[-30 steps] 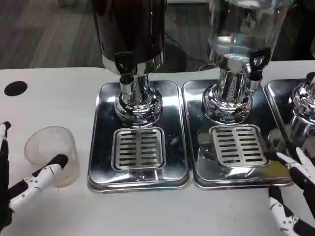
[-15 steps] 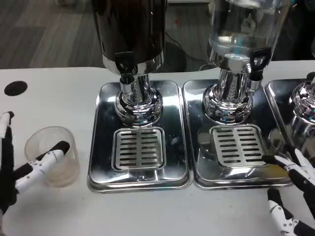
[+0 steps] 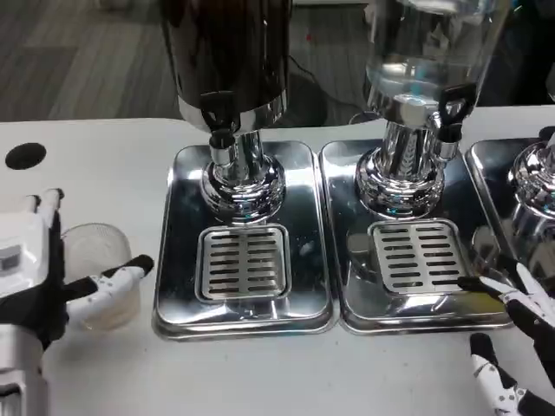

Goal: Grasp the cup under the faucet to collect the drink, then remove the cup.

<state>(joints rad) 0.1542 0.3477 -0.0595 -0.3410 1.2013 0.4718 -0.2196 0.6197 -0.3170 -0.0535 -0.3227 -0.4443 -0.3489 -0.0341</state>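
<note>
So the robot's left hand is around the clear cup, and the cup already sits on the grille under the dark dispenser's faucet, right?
Not quite. The head view shows the left hand around the clear cup, but the cup stands on the white table, left of the steel tray, not on the grille under the dark dispenser's faucet.

Head view (high) facing table.

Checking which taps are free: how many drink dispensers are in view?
3: a dark dispenser at left-centre, a clear dispenser to its right, and a third base cut off at the right edge. More may stand beyond the frame.
</note>
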